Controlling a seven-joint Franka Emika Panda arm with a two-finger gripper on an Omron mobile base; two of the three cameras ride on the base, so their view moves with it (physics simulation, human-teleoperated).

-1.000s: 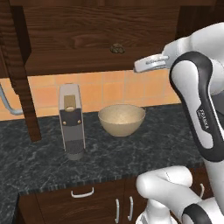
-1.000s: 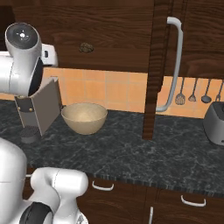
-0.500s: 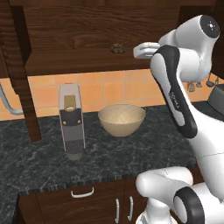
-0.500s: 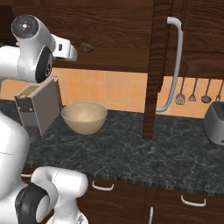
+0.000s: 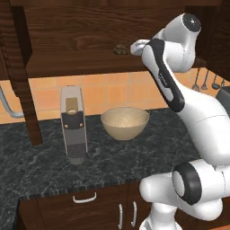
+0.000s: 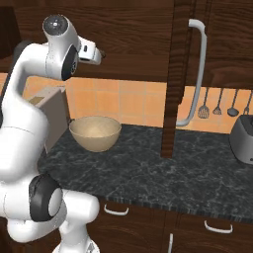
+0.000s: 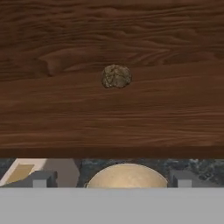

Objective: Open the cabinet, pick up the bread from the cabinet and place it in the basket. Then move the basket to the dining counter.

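The cabinet (image 5: 67, 27) stands open, its doors swung out to both sides. A small brown lump of bread (image 5: 119, 49) lies on its shelf. My gripper (image 5: 134, 46) hovers at shelf height just right of the bread, apart from it. In the hand view the bread (image 7: 116, 76) rests mid-shelf, straight ahead, and the fingertips (image 7: 43, 178) are spread wide, so my gripper (image 7: 113, 180) is open and holds nothing. The round tan basket (image 5: 125, 122) sits on the black granite worktop under the shelf; its rim (image 7: 127, 175) shows below the shelf edge. The dining counter is out of view.
A tall grey-and-black appliance (image 5: 74, 123) stands left of the basket. The right cabinet door (image 6: 174, 74) with its long silver handle (image 6: 196, 74) juts out over the worktop. A toaster (image 6: 244, 139) and hanging utensils (image 6: 217, 106) are at the far right.
The arm has lifted and swung the hand up and toward the shelf, from a little lower and further right to just right of the bread. The basket and the appliance have stayed put.
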